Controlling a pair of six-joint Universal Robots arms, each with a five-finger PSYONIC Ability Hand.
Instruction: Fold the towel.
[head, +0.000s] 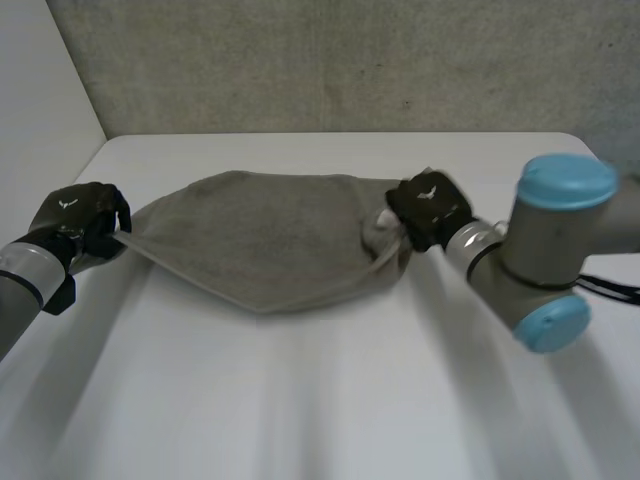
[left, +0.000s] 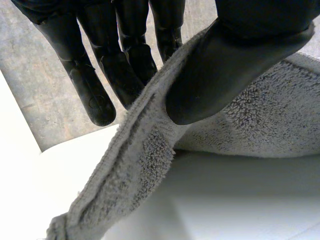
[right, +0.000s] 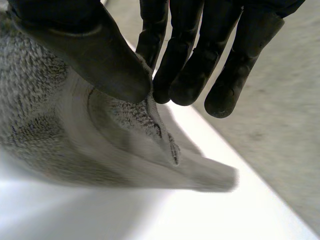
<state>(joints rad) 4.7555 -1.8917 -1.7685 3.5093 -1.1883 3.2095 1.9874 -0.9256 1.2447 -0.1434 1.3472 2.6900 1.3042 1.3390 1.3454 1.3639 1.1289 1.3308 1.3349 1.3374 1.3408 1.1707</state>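
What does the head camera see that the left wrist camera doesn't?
The head view takes in the whole towel, stretched between the left hand and the right hand, which grips its other end, plus the right arm. The left wrist view goes close: the thumb pinches the towel's edge against the fingers, and the loops of the cloth stand out. Both share the towel, the left hand and the white table.

No legible words or numbers. Merely a white emblem (head: 66, 203) on the left robot hand (head: 80, 225), a matching emblem (head: 430, 192) on the right robot hand (head: 424, 212).
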